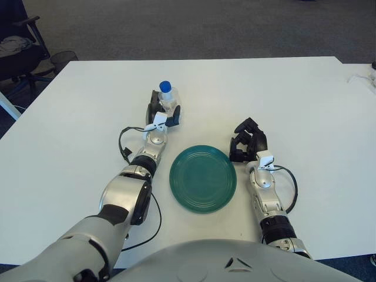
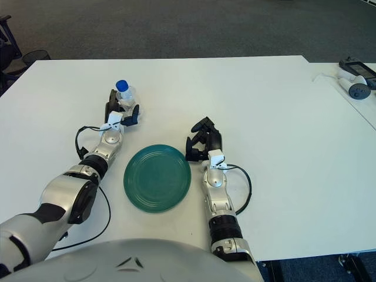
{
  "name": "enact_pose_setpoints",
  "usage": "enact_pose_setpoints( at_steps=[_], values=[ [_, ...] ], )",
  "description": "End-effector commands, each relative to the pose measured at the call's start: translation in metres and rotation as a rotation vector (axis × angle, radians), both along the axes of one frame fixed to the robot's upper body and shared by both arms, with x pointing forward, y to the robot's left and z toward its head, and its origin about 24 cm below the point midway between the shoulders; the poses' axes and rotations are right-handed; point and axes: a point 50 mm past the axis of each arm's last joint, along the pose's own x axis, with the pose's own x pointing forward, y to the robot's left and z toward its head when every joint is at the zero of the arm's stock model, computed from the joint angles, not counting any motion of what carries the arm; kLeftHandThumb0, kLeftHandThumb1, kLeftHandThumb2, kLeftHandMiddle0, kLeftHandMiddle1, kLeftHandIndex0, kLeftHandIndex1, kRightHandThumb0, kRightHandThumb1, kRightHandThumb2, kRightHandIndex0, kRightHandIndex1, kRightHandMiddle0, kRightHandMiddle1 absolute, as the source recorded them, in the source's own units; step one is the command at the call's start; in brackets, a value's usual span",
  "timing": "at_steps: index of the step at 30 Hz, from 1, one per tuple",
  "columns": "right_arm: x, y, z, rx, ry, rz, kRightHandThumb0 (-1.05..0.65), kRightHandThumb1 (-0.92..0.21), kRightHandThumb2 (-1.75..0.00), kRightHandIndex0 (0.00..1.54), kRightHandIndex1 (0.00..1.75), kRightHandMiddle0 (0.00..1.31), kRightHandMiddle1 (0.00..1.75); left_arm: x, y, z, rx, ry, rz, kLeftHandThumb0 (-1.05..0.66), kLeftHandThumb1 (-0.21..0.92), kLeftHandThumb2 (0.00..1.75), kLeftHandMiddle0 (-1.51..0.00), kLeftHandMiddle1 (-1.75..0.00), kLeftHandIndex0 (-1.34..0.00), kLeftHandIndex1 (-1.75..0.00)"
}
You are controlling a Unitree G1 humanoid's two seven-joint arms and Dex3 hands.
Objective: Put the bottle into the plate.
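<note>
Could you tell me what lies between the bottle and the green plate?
Only bare white table: the blue-capped clear plastic bottle sits in the left robot hand, beyond the round green plate, in both views.

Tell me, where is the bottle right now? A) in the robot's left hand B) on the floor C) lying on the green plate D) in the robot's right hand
A: the left hand is wrapped around the bottle, beyond the plate.

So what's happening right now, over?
Left hand shut on clear plastic bottle with blue cap, beyond round green plate. Right hand idle beside plate's right edge, fingers curled. Bottle not yet on plate; nothing between them.
</note>
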Motion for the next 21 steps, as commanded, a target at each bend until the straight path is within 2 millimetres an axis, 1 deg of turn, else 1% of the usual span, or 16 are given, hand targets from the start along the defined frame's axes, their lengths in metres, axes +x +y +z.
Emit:
enact_pose_setpoints(
  at_steps=[1, 6, 10, 14, 16, 19, 21],
  values=[
    [-0.013, -0.005, -0.025, -0.004, 0.137, -0.006, 0.00, -0.07, -1.59, 0.80, 1.70, 0.58, 1.75, 0.005, 0.001, 0.011, -0.015, -0.056, 0.009, -0.46, 0.34, 1.29, -1.16, -1.75, -0.59, -1.75],
    [-0.013, -0.005, -0.025, -0.005, 0.134, -0.011, 0.00, -0.06, -1.60, 0.80, 1.71, 0.58, 1.75, 0.007, 0.003, 0.019, -0.023, -0.096, -0.002, -0.46, 0.33, 1.29, -1.17, -1.75, -0.59, -1.75],
    [-0.013, -0.005, -0.025, -0.005, 0.134, -0.012, 0.00, -0.06, -1.60, 0.80, 1.70, 0.58, 1.75, 0.013, 0.007, 0.035, -0.021, -0.166, -0.023, -0.46, 0.33, 1.30, -1.17, -1.75, -0.60, -1.75],
    [-0.014, -0.005, -0.026, -0.001, 0.135, -0.009, 0.00, -0.07, -1.59, 0.81, 1.69, 0.58, 1.75, 0.016, 0.005, 0.067, 0.003, -0.324, -0.103, -0.46, 0.32, 1.30, -1.18, -1.75, -0.60, -1.75],
    [-0.014, -0.005, -0.026, 0.001, 0.136, -0.007, 0.00, -0.07, -1.59, 0.81, 1.69, 0.58, 1.75, 0.014, 0.003, 0.078, 0.016, -0.383, -0.148, -0.46, 0.32, 1.30, -1.18, -1.75, -0.60, -1.75],
    [-0.014, -0.004, -0.026, 0.003, 0.140, -0.008, 0.00, -0.07, -1.59, 0.81, 1.68, 0.57, 1.75, 0.001, -0.001, 0.096, 0.047, -0.494, -0.241, -0.46, 0.32, 1.31, -1.18, -1.75, -0.60, -1.75],
    [-0.014, -0.004, -0.026, 0.004, 0.140, -0.007, 0.00, -0.07, -1.58, 0.81, 1.68, 0.57, 1.75, -0.008, -0.003, 0.102, 0.061, -0.543, -0.291, -0.46, 0.32, 1.30, -1.18, -1.75, -0.60, -1.75]
  ],
)
